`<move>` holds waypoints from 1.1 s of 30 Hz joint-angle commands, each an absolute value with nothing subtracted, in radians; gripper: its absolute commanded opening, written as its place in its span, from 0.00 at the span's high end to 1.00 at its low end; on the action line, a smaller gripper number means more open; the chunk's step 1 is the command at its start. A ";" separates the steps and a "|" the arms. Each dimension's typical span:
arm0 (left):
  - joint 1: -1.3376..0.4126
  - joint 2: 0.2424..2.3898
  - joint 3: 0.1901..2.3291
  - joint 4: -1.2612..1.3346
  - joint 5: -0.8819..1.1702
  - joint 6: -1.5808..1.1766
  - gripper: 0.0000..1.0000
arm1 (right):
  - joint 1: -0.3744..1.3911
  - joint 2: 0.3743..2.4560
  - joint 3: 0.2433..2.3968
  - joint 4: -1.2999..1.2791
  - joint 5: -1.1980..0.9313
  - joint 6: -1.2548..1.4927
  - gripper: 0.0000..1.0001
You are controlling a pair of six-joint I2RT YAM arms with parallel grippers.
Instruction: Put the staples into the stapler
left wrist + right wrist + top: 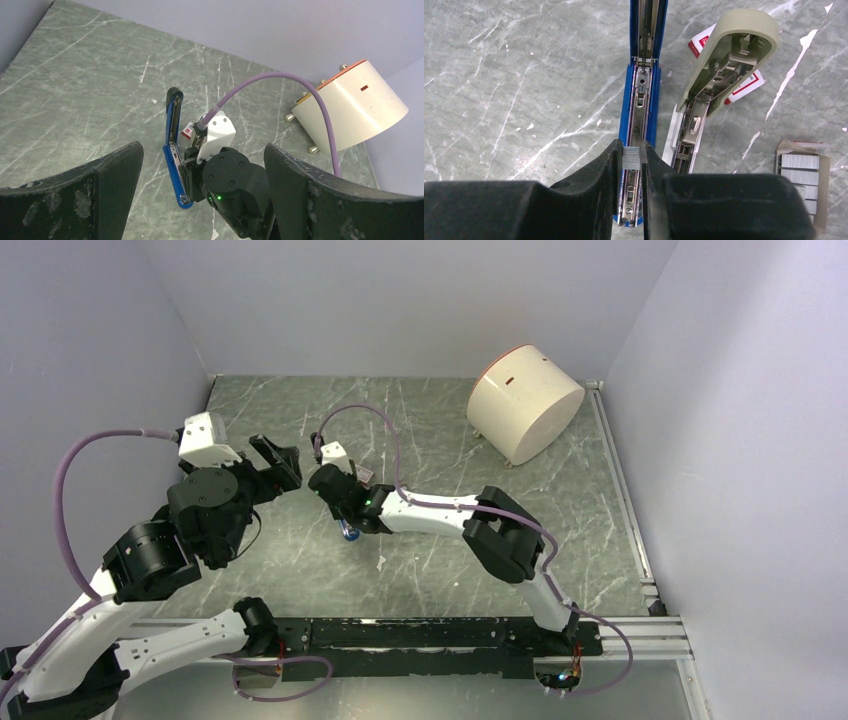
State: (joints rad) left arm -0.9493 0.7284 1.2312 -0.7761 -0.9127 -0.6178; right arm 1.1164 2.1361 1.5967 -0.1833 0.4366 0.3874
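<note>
Right wrist view: the strip of staples point(631, 159) is pinched in your right jaws, closed narrow on it and held in line over the silver channel of the blue stapler point(641, 95). The stapler lies hinged open on the surface point(524, 75), channel up, placed so, by my reading, that the strip can drop straight in; whether strip and channel already touch, you cannot tell. Just right lies a beige stapler point(724, 55), also open, over the red-and-white box point(746, 85), the tray of spare staples point(799, 175) beyond; your left jaws stand wide apart holding nothing, off to the left, probably to leave room.
</note>
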 commanded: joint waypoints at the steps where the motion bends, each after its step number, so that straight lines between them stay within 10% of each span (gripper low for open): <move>1: -0.953 0.732 1.230 -0.787 -0.926 -0.623 0.05 | 1.111 2.151 1.609 -0.158 0.431 0.371 0.79; 33: -0.955 0.730 1.225 -0.796 -0.928 -0.631 0.05 | 1.106 2.185 1.632 -0.166 0.444 0.379 0.79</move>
State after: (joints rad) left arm -0.9493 0.7326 1.2312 -0.7845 -0.9127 -0.6250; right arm 1.1141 2.1746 1.6043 -0.1764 0.4252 0.3801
